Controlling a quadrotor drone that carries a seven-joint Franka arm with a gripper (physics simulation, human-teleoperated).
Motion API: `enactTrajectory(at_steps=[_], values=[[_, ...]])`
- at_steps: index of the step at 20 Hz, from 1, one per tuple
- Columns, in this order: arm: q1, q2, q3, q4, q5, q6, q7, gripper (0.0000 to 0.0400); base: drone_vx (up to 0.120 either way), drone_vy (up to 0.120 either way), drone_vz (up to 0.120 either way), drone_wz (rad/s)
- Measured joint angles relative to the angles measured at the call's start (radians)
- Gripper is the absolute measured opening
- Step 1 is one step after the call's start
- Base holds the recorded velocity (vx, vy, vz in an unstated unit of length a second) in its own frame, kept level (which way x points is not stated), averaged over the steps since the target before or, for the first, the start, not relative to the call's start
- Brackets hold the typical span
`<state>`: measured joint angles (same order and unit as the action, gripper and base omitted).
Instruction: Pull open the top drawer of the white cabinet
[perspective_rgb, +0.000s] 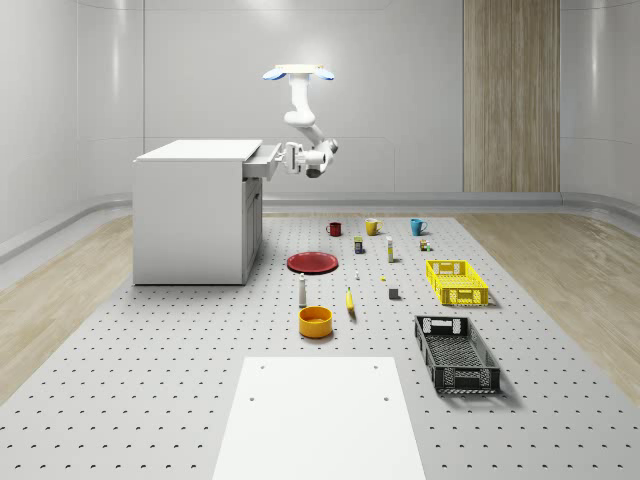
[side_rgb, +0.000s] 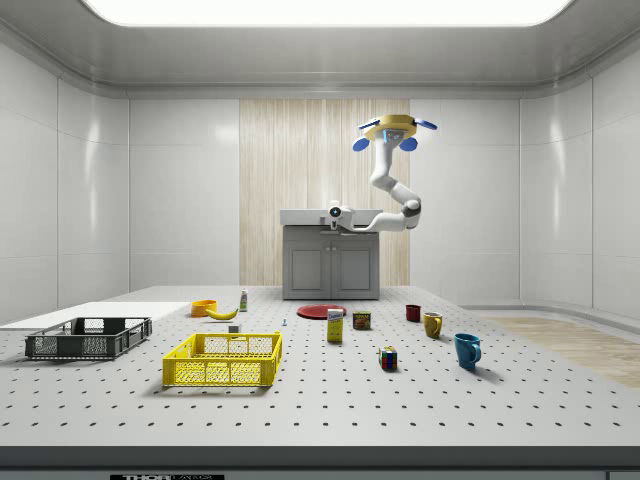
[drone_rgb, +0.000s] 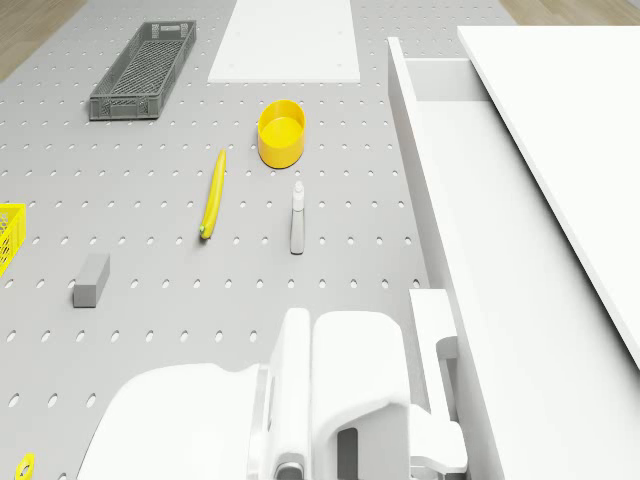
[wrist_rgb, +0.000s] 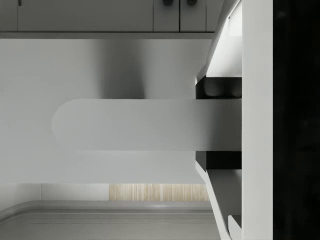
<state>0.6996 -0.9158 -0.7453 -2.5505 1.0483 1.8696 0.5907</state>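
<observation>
Drone (perspective_rgb: 299, 72) hovers in the air just off the front of the white cabinet (perspective_rgb: 195, 215), higher than the cabinet top, with nothing beneath it but the perforated counter (perspective_rgb: 150, 360). Arm (perspective_rgb: 303, 115) hangs down from the drone and bends back toward the cabinet; same posture in the side view, drone (side_rgb: 393, 128) above and to the side view's right of the cabinet (side_rgb: 330, 255). End effector (perspective_rgb: 285, 160) sits at the front edge of the top drawer (perspective_rgb: 262, 163), which projects a short way out from the cabinet face, partly open. From the drone view the drawer (drone_rgb: 480, 250) shows its open interior beside the cabinet top, and the end effector (drone_rgb: 440, 350) is against the drawer front. Wrist view: the drawer handle (wrist_rgb: 125, 125) is a pale rounded bar running between the two dark fingertips (wrist_rgb: 218, 87), one on each side of it and both touching it, so the end effector is closed on the handle with only the handle's thickness between the pads. On the counter in front of the cabinet: red plate (perspective_rgb: 312, 263), white bottle (perspective_rgb: 302, 291), yellow bowl (perspective_rgb: 315, 321), banana (perspective_rgb: 350, 301); farther from the cabinet, a yellow crate (perspective_rgb: 457, 282) and a black crate (perspective_rgb: 457, 353). Red mug (perspective_rgb: 334, 229), yellow mug (perspective_rgb: 371, 227) and blue mug (perspective_rgb: 417, 226) stand in a row beyond the plate.
</observation>
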Motion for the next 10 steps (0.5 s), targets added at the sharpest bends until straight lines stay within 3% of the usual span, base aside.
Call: enactTrajectory(at_steps=[10], values=[[-0.004, -0.017, -0.049, 0.019, -0.053, -0.036, 0.021, 0.0115, 0.0, 0.0, 0.0, 0.0]])
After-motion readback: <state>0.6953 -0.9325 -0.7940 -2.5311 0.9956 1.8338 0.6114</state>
